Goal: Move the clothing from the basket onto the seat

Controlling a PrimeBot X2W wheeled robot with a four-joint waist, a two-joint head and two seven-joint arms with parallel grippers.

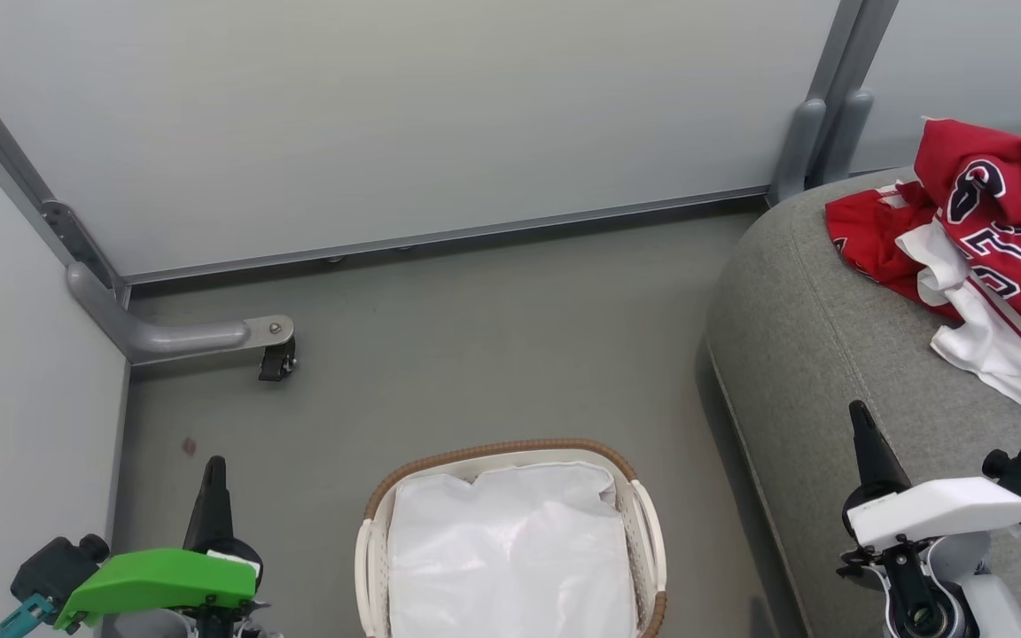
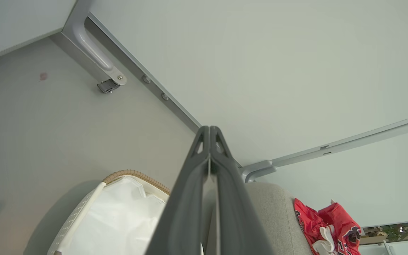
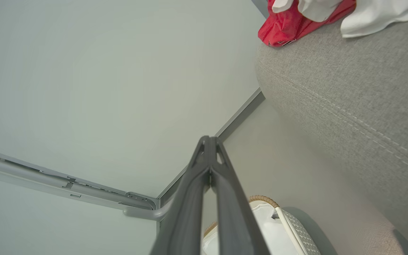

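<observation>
Lying in a crumpled red-and-white heap at the upper right of the head view, the clothing [image 1: 989, 248] is shown resting on the seat [image 1: 812, 337]. The basket [image 1: 510, 448] is placed on the floor [image 1: 475, 337] at the lower centre, just beside the seat's rounded flank and well apart from the heap. Inside its woven brown rim a white liner [image 1: 510, 549] is spread, and no red fabric is seen on it; the near part of the basket is cut off by the bottom edge, so that portion cannot be checked. The left gripper [image 1: 214, 470] is shown at the lower left and the right gripper [image 1: 861, 416] at the lower right. In both wrist views the fingers [image 2: 190, 198] are seen pressed together along their length, with nothing grasped between them. The transfer is therefore judged to be finished, or nearly so: garments are delivered to the seat, and nothing is left to be lifted as far as can be seen. Whether the heap holds one garment or two cannot be told.
</observation>
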